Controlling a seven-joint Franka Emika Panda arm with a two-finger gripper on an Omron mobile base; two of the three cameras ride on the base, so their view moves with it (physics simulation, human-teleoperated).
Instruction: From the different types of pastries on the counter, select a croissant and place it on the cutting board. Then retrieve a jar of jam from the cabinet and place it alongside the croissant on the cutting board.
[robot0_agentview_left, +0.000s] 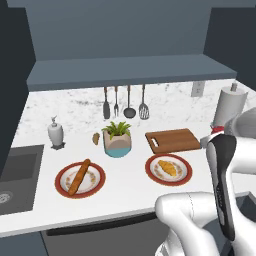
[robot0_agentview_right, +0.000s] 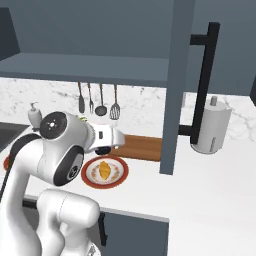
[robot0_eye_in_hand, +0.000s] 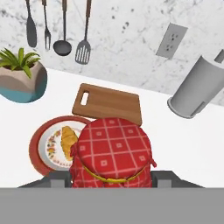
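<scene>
Gripper (robot0_eye_in_hand: 111, 186) clamped on jar of jam (robot0_eye_in_hand: 112, 151). Croissant (robot0_eye_in_hand: 68, 141) on plate (robot0_eye_in_hand: 36, 146), not cutting board (robot0_eye_in_hand: 109, 103): risks wrong order.

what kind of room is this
A home kitchen, rendered rather than real: a white marble counter with a sink set into it, cooking utensils hanging on the backsplash, and a wooden cutting board.

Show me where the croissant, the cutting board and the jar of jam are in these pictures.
croissant (robot0_agentview_left: 169, 168): left base view, middle of the pastry on its plate.
cutting board (robot0_eye_in_hand: 111, 105): hand view, bare centre of the wooden surface.
jar of jam (robot0_eye_in_hand: 114, 148): hand view, top of its red checked lid cover.
</scene>
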